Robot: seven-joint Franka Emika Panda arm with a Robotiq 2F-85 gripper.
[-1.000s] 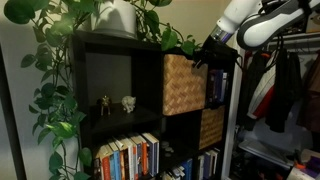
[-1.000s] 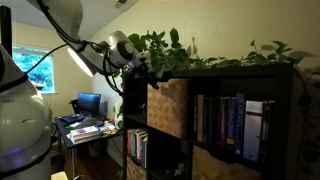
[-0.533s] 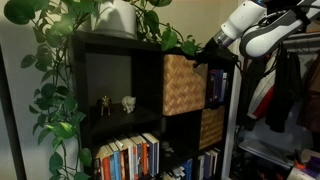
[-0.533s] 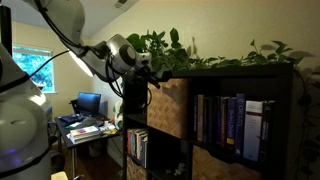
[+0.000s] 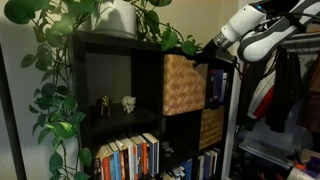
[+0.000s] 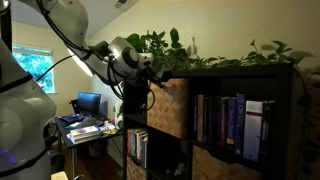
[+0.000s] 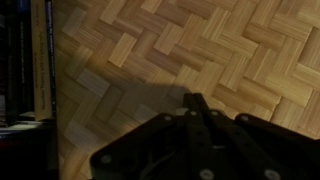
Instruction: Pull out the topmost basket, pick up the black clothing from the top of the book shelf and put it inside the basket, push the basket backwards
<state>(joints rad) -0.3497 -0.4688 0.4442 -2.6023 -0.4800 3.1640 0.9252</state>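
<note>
My hand (image 7: 190,98) has just pinched fully shut at the upper front edge of the topmost basket (image 5: 183,84); I judge the pull-out comes next. The basket, light tan checkered wicker, sits in an upper cube of the book shelf (image 5: 105,70). I cannot tell whether its rim is caught.

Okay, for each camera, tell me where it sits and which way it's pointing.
Exterior view: in front of the book shelf, facing its cubes and the topmost basket; the arm enters from upper right.
Exterior view: off the shelf's end, looking along its front; the robot's white casing fills the left.
Wrist view: on the wrist, close against the basket's woven front; the shut claw shows at the bottom.
Shared: both exterior views show basket, shelf and arm.
</note>
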